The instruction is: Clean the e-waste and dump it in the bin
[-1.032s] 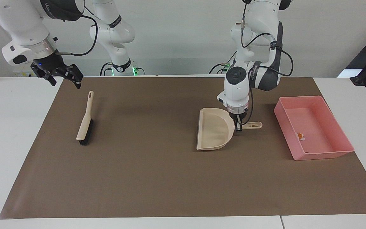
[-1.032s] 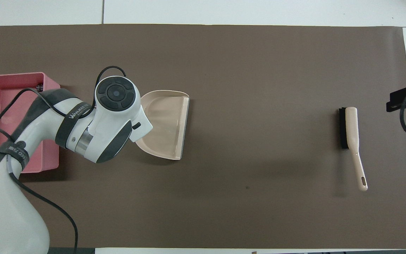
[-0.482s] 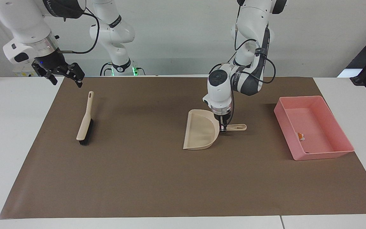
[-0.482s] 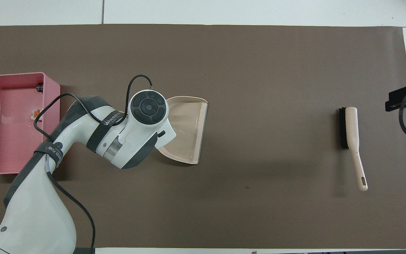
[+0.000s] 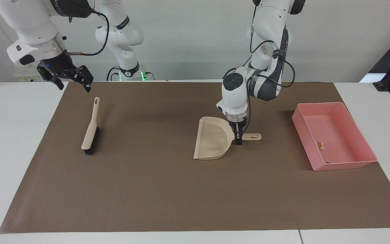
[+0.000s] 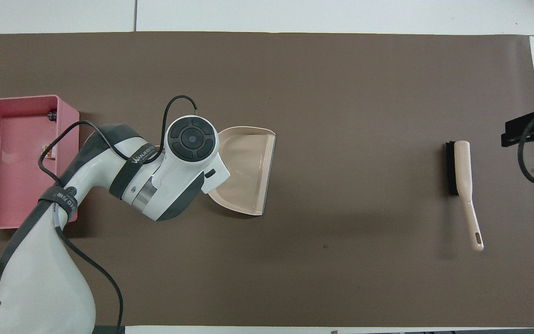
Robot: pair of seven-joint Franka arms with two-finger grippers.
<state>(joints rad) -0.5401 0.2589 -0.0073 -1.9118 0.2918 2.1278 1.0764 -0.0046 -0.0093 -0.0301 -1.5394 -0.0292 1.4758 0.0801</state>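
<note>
1. The e-waste is in the pink bin [image 5: 333, 135], which stands at the left arm's end of the desk. One small orange and white bit [image 5: 321, 145] lies on its floor, and a dark bit [image 6: 53, 114] sits in a corner by the wall.
2. I see no loose piece on the brown mat [image 5: 168, 189], so I judge that sweeping and dumping are done.
3. The beige dustpan [image 5: 212, 139] lies flat and empty on the mat, well apart from the bin. The left end effector [image 5: 238, 139] is down at its handle [image 5: 252, 136]; I cannot tell if the fingers grip it or are apart.
4. The brush [image 5: 91, 127] lies at the right arm's end. The right end effector [image 5: 73, 78] hangs high above the desk, fingers apart, holding nothing.
5. What is left seems only to let go of the dustpan and retreat.
6. A grey word is printed on the left arm's wrist, but I cannot read it surely.
</note>
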